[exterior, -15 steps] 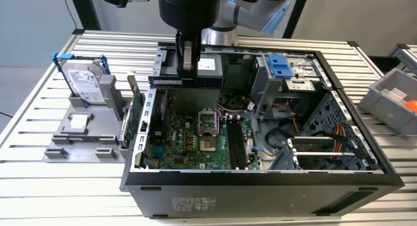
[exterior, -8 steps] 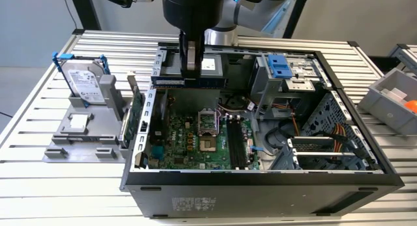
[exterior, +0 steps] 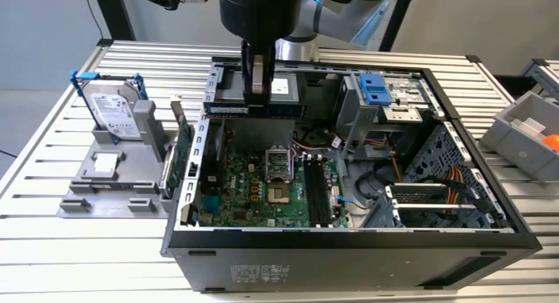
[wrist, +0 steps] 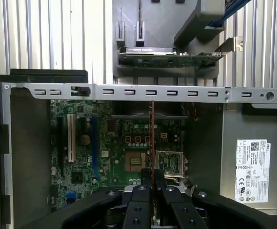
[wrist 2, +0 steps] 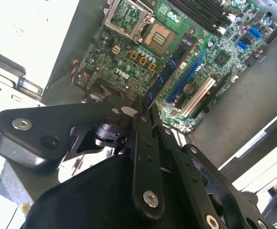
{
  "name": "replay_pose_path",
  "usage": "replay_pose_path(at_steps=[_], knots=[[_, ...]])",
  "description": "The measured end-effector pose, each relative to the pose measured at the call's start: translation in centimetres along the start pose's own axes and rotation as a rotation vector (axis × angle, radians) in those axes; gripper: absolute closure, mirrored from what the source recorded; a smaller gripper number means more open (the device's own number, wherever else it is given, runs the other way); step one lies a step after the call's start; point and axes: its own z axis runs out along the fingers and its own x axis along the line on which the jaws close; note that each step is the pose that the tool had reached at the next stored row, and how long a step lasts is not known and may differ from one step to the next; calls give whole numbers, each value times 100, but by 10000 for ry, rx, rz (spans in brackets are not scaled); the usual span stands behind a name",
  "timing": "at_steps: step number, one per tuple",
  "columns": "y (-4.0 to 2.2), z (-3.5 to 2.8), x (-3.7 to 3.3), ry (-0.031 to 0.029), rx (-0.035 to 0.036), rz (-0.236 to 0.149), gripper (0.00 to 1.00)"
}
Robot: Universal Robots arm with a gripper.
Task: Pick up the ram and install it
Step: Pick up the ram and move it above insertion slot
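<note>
The ram [exterior: 253,108] is a slim dark stick, lying level and hanging above the rear of the open computer case [exterior: 349,241]. My gripper [exterior: 260,97] comes down from above and is shut on the stick's middle. In the second wrist view the ram [wrist 2: 174,67] juts out from my gripper [wrist 2: 145,107] over the green motherboard [wrist 2: 143,52]. In the first wrist view the ram [wrist: 151,138] appears edge-on as a thin line rising from my gripper [wrist: 151,183]. The black memory slots [exterior: 316,192] lie on the motherboard [exterior: 253,198], below and nearer the case front.
Outside the case, on the exterior view's left, a grey fixture [exterior: 105,185] holds a silver hard drive in a blue frame [exterior: 114,110] and a green card on edge [exterior: 179,159]. A blue-latched drive cage [exterior: 384,97] and cables fill the case's right. A grey bin [exterior: 524,129] stands far right.
</note>
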Motion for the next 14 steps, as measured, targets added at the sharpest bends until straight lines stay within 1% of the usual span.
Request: replay_pose_path(at_steps=[6, 10, 14], knots=[[-19, 0, -1, 1, 0, -1, 100], [-62, 1, -1, 1, 0, 6, 100], [-94, 6, -4, -1, 15, 248, 100]])
